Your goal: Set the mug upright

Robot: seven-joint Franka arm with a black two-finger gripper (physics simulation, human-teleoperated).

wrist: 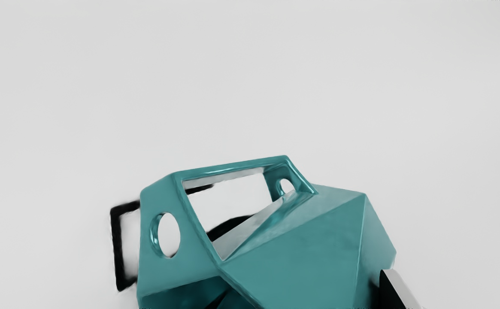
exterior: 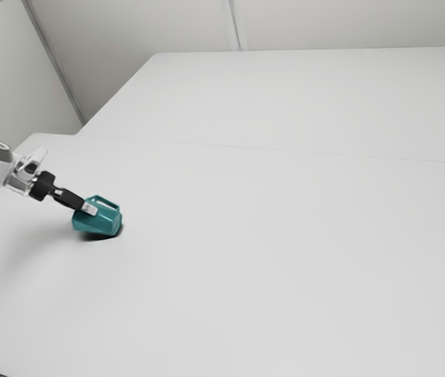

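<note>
The teal faceted mug [exterior: 100,221] lies tipped over at the left of the exterior view, its looped handle facing up. My gripper [exterior: 87,208] reaches down to it from the upper left and overlaps its upper side. In the wrist view, the mug [wrist: 301,253] has its handle toward the far side and its mouth to one side, partly cut off by the bottom edge. A part of my gripper [wrist: 399,292] is right against the mug's closed end there. The mug hides whether both sides of it are touched.
The white table [exterior: 277,259] extends around the mug, with a second white surface [exterior: 285,94] behind it. Pale walls stand at the back. A dark shadow lies under the mug, and a thin dark line crosses the near left corner.
</note>
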